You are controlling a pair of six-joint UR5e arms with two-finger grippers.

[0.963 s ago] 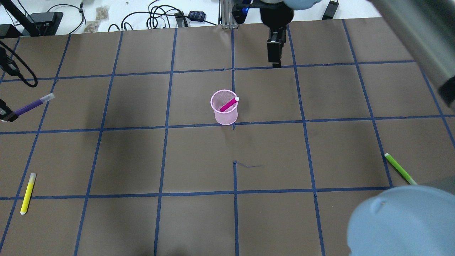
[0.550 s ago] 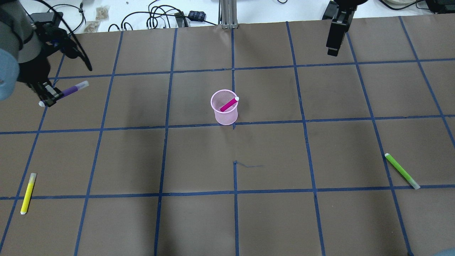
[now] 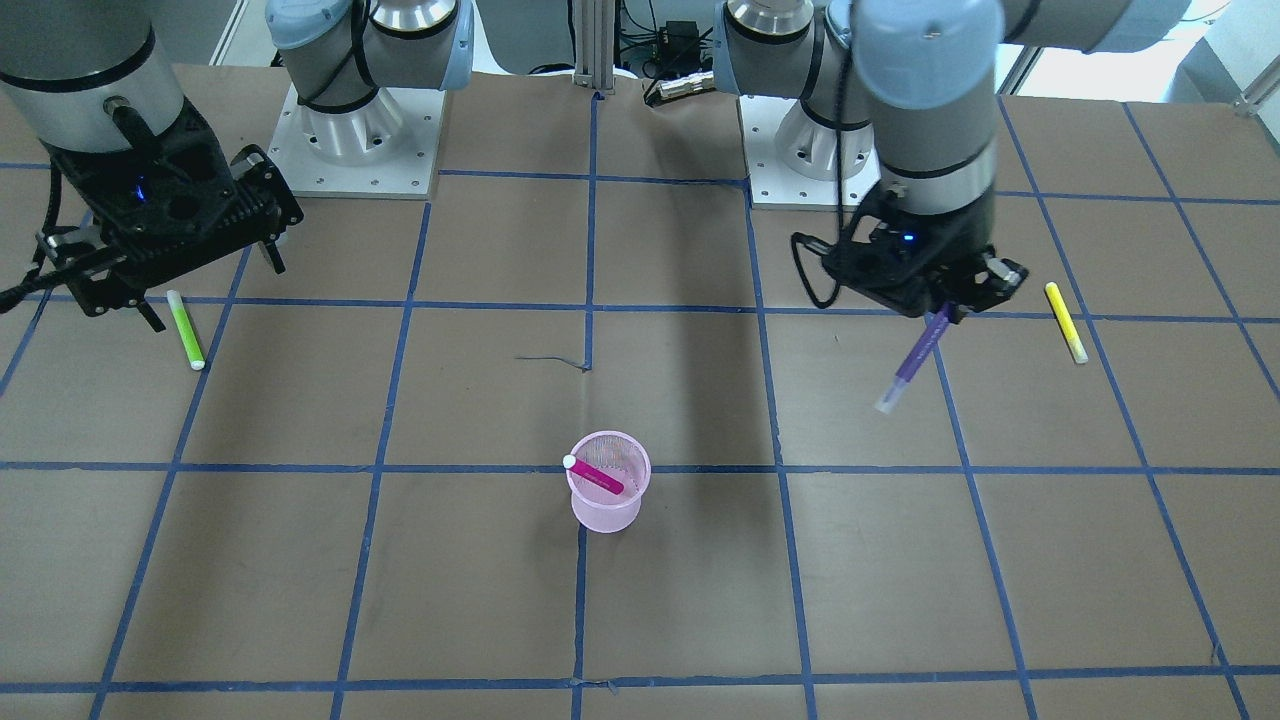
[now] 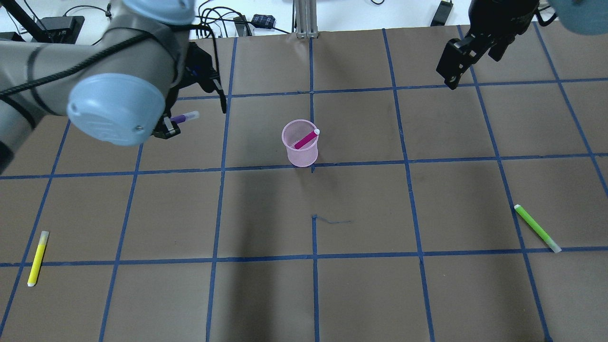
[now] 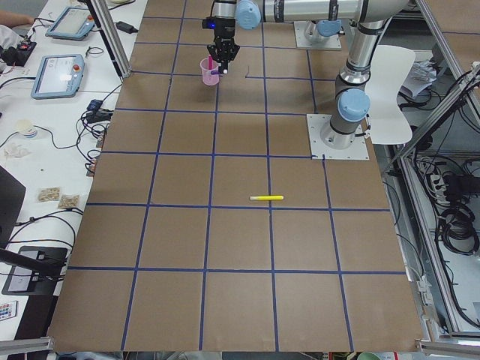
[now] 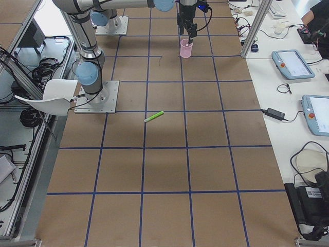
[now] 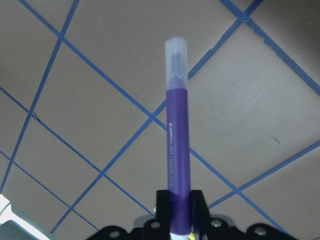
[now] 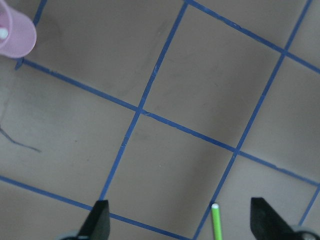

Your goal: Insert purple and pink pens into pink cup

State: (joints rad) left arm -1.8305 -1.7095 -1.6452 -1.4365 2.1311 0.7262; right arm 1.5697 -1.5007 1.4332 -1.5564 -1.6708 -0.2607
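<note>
In the cup, the pink pen leans on the rim, so I think half is done. My left gripper holds the purple pen in the air, well apart from the cup; that one is left to put in. My right gripper is wide and empty.

table brown, blue tape grid | white bench with tablets, cables | aluminium post at far edge

6 cams. Overhead sits behind the robot looking down; the front one faces it across the table. 2 side cams look along it from far off. Wrist cams hang close, the left one sighting down the purple pen. Pink cup shows in overhead, front, both sides and the right wrist's corner.
</note>
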